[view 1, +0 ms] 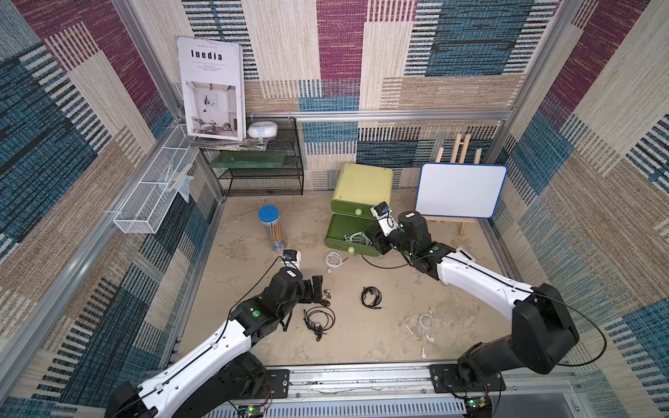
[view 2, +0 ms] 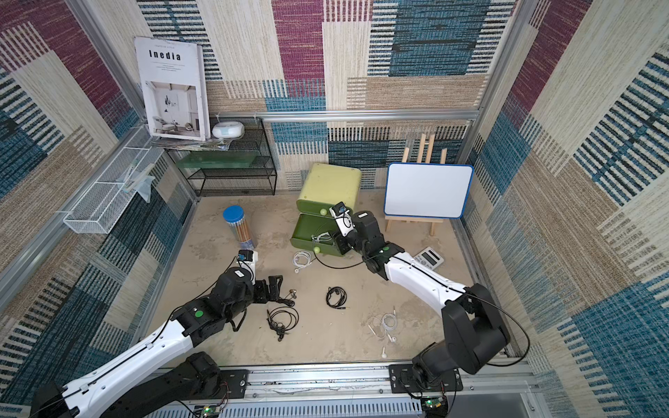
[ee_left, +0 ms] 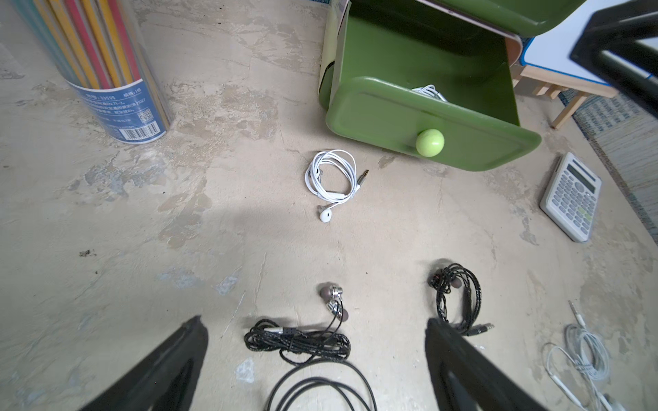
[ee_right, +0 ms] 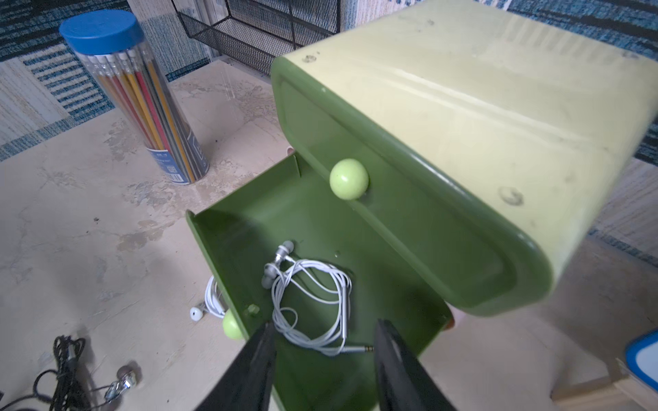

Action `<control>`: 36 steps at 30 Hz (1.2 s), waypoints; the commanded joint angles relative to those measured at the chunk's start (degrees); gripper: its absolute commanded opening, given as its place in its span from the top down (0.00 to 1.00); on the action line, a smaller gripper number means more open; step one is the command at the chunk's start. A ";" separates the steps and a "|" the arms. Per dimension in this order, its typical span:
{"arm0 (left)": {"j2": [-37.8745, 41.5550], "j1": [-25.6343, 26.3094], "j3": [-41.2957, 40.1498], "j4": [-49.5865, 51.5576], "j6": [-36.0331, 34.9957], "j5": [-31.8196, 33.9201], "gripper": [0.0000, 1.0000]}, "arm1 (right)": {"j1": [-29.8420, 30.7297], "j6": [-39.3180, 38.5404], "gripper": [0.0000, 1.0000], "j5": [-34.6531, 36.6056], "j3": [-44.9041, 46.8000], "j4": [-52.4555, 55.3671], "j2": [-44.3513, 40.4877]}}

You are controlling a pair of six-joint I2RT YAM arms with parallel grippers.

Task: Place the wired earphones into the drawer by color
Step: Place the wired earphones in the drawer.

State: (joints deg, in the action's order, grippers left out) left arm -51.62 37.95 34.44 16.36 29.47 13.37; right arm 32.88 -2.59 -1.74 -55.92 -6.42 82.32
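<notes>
White earphones (ee_right: 313, 302) lay coiled on the floor of the open lower drawer (ee_right: 220, 245), near the middle of the frame in both top views. The right gripper (ee_right: 324, 327) hung just above them with its fingers parted and nothing pinched between them. The cable lay loose under the gap. The upper drawer (ee_right: 391, 199) of the green cabinet (view 1: 362, 181) was pushed in.

On the sandy table (view 1: 362, 343), a second white set (view 1: 333, 258) lay just in front of the lower drawer's face, apart from it. At the lower right of the frame lay more white cable (view 1: 421, 324), spread out; whether it was one set or two tangled together was hard to tell. A lone black set (view 1: 371, 296) lay near the centre, below the drawer. Lower left of centre lay a thin black set (view 1: 319, 318) and, just above it, a metal-bud black set (ee_left: 299, 343). The left gripper (ee_left: 316, 322) hovered over that last one, fingers spread wide to either side and gripping nothing.

A pencil tub (view 1: 272, 228) stood left of the cabinet, a whiteboard (view 1: 459, 190) stood right of it, and a calculator (view 2: 429, 257) lay beside the right arm.
</notes>
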 commanded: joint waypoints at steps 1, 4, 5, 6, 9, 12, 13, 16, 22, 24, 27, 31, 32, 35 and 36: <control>-3.32 -0.07 1.58 -0.79 1.09 -2.02 0.01 | 0.02 2.20 0.44 1.30 3.39 0.53 -3.85; -6.99 -0.07 2.90 -2.17 1.72 -3.09 0.01 | -0.01 2.92 0.42 2.56 7.82 0.25 -8.19; -8.06 -0.07 3.47 -2.34 1.73 -3.19 0.01 | -0.01 2.89 0.42 3.10 9.13 0.11 -9.53; -9.38 -0.04 4.11 -2.45 1.67 -3.27 0.01 | -0.01 2.78 0.41 3.59 10.80 -0.14 -11.13; -13.10 -0.31 5.84 -2.79 1.18 -2.71 0.01 | -0.01 2.56 0.39 5.72 15.88 -1.98 -16.47; -17.14 -1.48 7.34 -3.79 -0.05 -3.39 0.01 | -0.01 2.67 0.36 8.54 21.21 -4.57 -22.02; -18.58 -2.25 7.69 -4.48 -0.24 -4.15 0.02 | -0.01 3.11 0.36 9.89 23.12 -5.65 -23.79; -22.44 -4.16 8.73 -6.06 -0.56 -5.69 0.05 | -0.01 5.51 0.34 12.95 28.54 -10.83 -28.52; -28.84 -6.55 9.33 -10.62 -0.12 -6.96 0.15 | -0.10 7.25 0.31 14.38 35.53 -15.77 -34.15; -30.62 -7.01 9.42 -12.25 0.10 -7.30 0.20 | -0.10 7.71 0.31 14.94 35.88 -15.18 -34.73; -33.27 -7.71 9.51 -15.07 0.56 -8.25 0.25 | -0.11 7.86 0.31 15.26 36.23 -15.34 -35.34; -36.19 -8.16 9.86 -18.01 1.63 -8.76 0.28 | -0.10 7.93 0.31 15.44 36.41 -15.31 -35.66; -36.66 -8.23 9.90 -18.50 1.88 -8.50 0.29 | -0.10 8.01 0.31 15.45 36.41 -15.21 -35.76; -38.34 -8.31 10.80 -19.47 2.47 -8.06 0.29 | -0.07 8.13 0.30 15.92 36.39 -14.99 -35.99; -38.93 -8.33 11.04 -19.72 2.67 -7.82 0.30 | -0.03 8.13 0.30 16.06 36.41 -14.87 -36.15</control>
State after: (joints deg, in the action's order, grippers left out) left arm -89.54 29.74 44.71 -0.51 31.16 5.52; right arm 32.80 4.99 13.30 -19.59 -19.64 46.52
